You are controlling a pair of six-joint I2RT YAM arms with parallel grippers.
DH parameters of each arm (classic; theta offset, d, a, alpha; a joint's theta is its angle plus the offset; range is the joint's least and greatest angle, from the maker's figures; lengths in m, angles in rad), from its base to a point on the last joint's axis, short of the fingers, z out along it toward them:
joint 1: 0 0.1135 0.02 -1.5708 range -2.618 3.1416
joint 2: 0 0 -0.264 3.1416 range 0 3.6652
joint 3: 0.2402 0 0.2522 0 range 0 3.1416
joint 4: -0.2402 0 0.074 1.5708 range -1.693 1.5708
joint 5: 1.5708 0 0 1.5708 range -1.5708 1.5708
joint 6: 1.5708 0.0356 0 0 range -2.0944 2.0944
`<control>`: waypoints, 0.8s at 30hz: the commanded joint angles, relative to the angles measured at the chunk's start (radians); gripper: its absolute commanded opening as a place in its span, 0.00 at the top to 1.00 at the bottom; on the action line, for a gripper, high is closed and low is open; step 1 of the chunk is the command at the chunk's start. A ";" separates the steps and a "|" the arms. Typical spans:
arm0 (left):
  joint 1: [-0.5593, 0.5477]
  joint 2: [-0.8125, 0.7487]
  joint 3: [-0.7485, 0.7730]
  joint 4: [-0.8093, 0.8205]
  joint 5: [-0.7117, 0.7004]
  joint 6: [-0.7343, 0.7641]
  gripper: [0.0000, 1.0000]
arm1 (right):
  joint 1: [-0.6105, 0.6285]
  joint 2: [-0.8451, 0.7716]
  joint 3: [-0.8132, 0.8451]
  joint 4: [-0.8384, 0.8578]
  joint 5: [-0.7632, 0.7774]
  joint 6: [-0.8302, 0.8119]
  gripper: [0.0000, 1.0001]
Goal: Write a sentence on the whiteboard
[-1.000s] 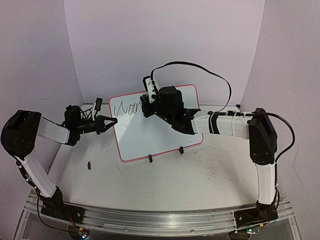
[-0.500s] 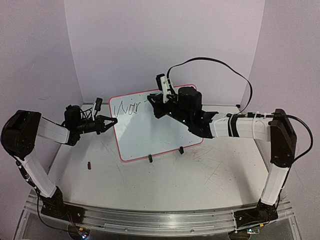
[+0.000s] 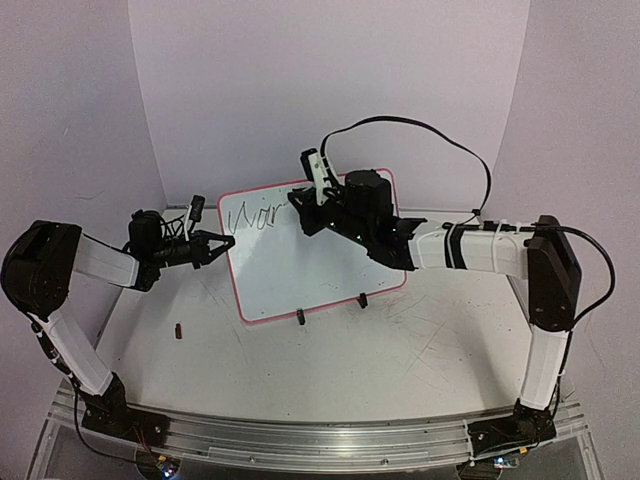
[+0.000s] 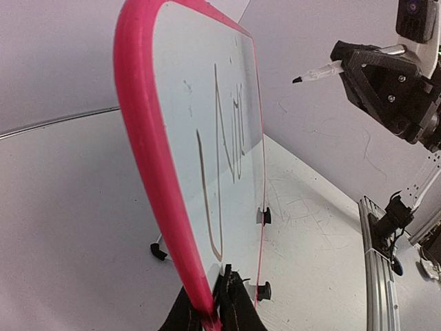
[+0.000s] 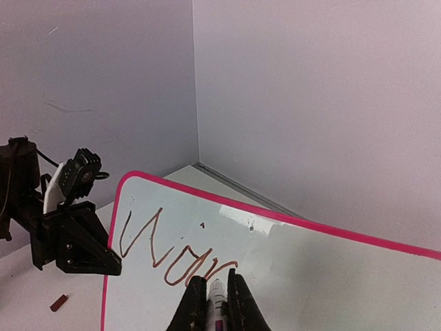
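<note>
Pink-framed whiteboard [image 3: 320,270] left edge pinched by left claw [image 3: 226,242]; right claw [image 5: 212,289] clamps marker [image 4: 318,71], tip clear of it.

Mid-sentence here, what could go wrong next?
1. The left gripper pinches only the left frame edge of the whiteboard, so marker pressure further right may swing or tip it on its clip feet.
2. The marker tip hangs off the board; landing badly could misalign the next letter after the writing.
</note>
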 commanded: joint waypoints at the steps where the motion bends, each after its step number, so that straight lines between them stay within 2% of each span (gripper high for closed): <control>1: -0.001 -0.010 0.016 -0.022 -0.097 0.119 1.00 | -0.002 0.014 0.057 -0.042 0.044 0.009 1.00; 7: -0.002 -0.007 0.019 -0.027 -0.099 0.120 1.00 | -0.001 0.009 0.043 -0.038 0.054 -0.017 1.00; 12: -0.003 -0.004 0.022 -0.029 -0.096 0.119 1.00 | 0.022 0.063 0.112 -0.094 0.051 -0.090 1.00; 24: -0.003 -0.011 0.020 -0.037 -0.097 0.124 1.00 | 0.004 0.097 0.166 -0.089 0.097 -0.050 1.00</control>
